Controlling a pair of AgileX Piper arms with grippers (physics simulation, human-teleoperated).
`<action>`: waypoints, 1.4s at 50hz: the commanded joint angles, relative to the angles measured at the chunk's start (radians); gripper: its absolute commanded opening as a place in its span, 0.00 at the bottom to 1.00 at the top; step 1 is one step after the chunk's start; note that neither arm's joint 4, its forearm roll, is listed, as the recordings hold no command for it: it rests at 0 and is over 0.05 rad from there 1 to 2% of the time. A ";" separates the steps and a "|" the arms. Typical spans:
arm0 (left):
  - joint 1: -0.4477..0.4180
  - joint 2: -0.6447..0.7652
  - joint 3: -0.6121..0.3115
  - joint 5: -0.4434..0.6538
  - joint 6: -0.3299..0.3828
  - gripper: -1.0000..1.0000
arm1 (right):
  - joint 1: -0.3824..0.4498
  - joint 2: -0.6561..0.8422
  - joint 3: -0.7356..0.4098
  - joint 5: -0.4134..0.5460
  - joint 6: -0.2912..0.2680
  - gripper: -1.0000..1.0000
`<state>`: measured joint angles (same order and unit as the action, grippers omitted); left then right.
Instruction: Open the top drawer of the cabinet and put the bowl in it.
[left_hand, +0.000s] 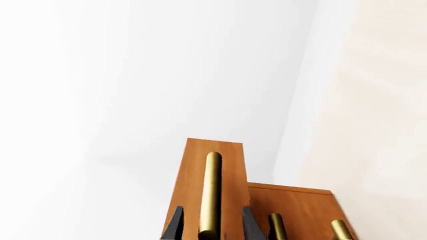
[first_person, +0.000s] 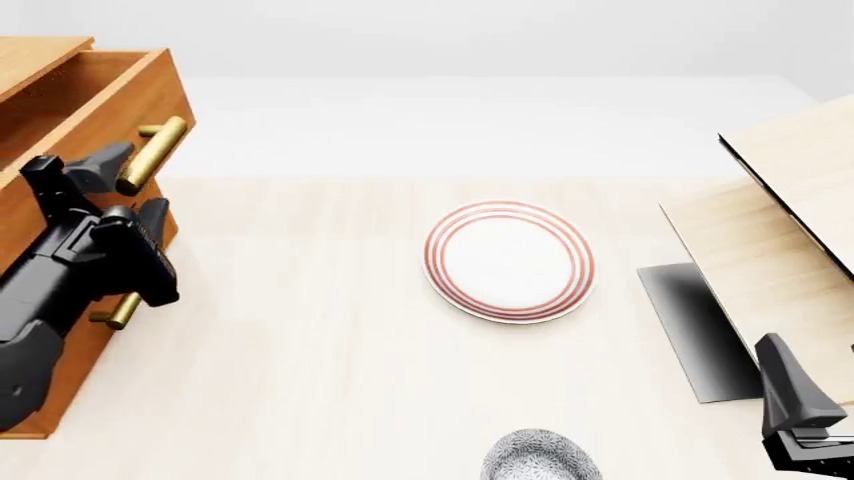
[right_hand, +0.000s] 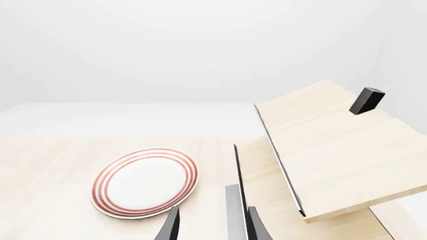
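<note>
The top drawer (first_person: 80, 95) stands pulled out of the cabinet (first_person: 60, 330). The left gripper (first_person: 127, 190) has its fingers (left_hand: 175, 226) either side of the drawer's brass handle (first_person: 151, 155) — gripped or not, I cannot tell. The bowl (first_person: 539, 458) sits on the bench (first_person: 294, 340), nearer the arms than the plate (first_person: 510, 260). The right gripper (right_hand: 210, 225) — fingers apart, empty.

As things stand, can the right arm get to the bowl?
Probably yes. The bowl sits at the table's near edge, with bare tabletop between it and the right pincer. The plate lies farther off, and the left pincer is occupied at the top drawer's handle.
</note>
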<state>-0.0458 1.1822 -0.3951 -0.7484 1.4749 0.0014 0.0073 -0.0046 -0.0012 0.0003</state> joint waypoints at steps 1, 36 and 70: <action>-0.060 -0.024 0.040 0.006 0.005 1.00 | 0.000 -0.001 0.000 0.000 0.000 1.00; -0.147 -0.099 0.170 -0.118 0.079 1.00 | 0.000 -0.001 0.000 0.000 0.000 1.00; -0.109 -0.446 -0.294 0.824 -0.517 1.00 | 0.000 0.000 0.000 0.000 0.000 1.00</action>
<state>-0.1640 0.7763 -0.5513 -0.1355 1.1013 0.0014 0.0074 -0.0046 -0.0012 0.0004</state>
